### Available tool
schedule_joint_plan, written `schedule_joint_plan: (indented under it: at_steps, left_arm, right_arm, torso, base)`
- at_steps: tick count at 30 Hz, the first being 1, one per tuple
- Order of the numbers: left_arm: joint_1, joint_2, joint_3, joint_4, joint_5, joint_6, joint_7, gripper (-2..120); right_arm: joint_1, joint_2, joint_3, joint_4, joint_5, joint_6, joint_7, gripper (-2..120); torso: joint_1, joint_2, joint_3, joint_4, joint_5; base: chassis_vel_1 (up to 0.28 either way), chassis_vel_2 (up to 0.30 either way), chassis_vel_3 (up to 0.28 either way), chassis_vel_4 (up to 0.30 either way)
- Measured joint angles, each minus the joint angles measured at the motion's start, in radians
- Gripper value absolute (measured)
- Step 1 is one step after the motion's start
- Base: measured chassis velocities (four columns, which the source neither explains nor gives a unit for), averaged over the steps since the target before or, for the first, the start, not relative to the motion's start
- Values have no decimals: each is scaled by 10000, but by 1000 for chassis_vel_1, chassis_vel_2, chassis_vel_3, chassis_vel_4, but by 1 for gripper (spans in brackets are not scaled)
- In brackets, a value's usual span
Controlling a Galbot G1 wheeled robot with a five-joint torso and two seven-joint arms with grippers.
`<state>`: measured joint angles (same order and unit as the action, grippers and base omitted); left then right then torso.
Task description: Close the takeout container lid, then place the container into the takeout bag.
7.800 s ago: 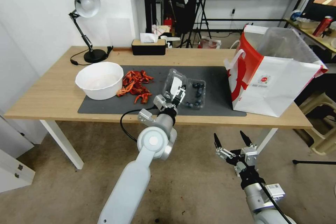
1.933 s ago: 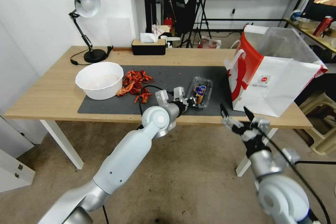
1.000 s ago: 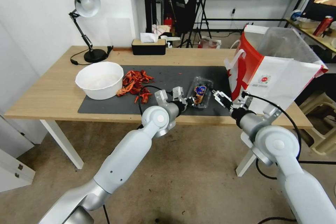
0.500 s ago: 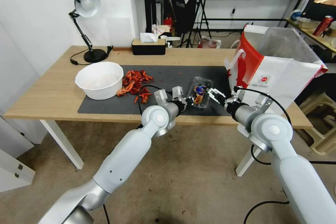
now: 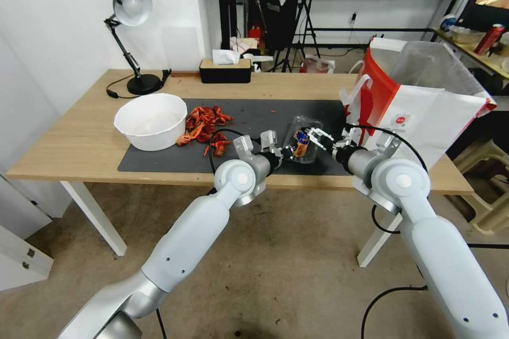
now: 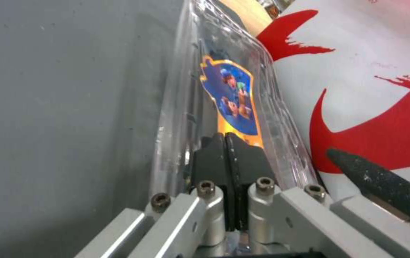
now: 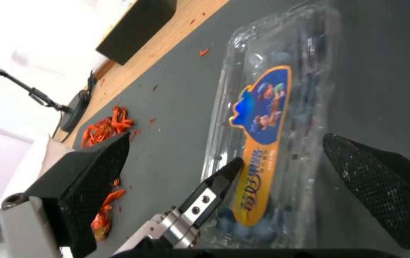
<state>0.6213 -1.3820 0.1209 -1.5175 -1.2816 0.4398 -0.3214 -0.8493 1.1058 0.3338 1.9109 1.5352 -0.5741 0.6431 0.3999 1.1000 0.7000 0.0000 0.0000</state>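
The takeout container (image 5: 303, 143), a clear plastic clamshell with dark blueberries inside, lies on the grey mat (image 5: 254, 116) near the front edge of the wooden table (image 5: 69, 137), between the heap of red crayfish shells (image 5: 207, 127) and the takeout bag (image 5: 419, 122). The lid (image 7: 272, 100) is folded down over the tray. Its sticker (image 7: 262, 122) faces up: a blue panel with cartoon figures above an orange band bearing writing too small to read.

The left gripper (image 5: 286, 152) meets the container at its near end. In the left wrist view its two black fingers (image 6: 226, 161) are pressed flat together against the lid's edge; whether any plastic is pinched between them cannot be told.

The right gripper (image 5: 317, 137) reaches in from the bag's side and hovers just over the container. In the right wrist view its textured black pads (image 7: 95, 168) are spread wide, one to each side of the container, neither touching it; the left gripper's fingertip (image 7: 224, 179) shows between them at the lid's rim.

The takeout bag stands upright at the right end of the table, partly on the mat: white paper with red sides, white handles, a clear liner rising from its mouth, and a small round red logo (image 5: 400, 120) whose lettering is illegible. A white bowl (image 5: 151, 121) sits at the mat's left end.
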Motion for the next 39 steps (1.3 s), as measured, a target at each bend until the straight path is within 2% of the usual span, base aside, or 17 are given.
schedule_joint_plan:
  at_steps: [7,14,28,39]
  left_arm:
    - [-22,27,-25,40,-59,-9,6,0]
    - [3,27,-54,33,-61,-46,6,0]
    - [65,18,-103,-40,-53,-81,-26,0]
    - [79,51,-129,-65,-47,-115,-29,0]
  right_arm:
    - [465,80,-345,-374,-41,-135,146,100]
    - [952,104,-657,-700,-314,-437,886,100]
    - [917,-75,-792,-610,-943,-632,1396,100]
    - [1185,145,-1000,-1041,-930,-888,1813,100]
  torso:
    - [0,0,-1,-1,0]
    - [1,0,-1,-1,0]
    - [1,0,-1,-1,1]
    - [1,0,-1,0,0]
  base:
    - [0,0,0,0]
    - [0,0,0,0]
    - [0,0,0,0]
    - [0,0,0,0]
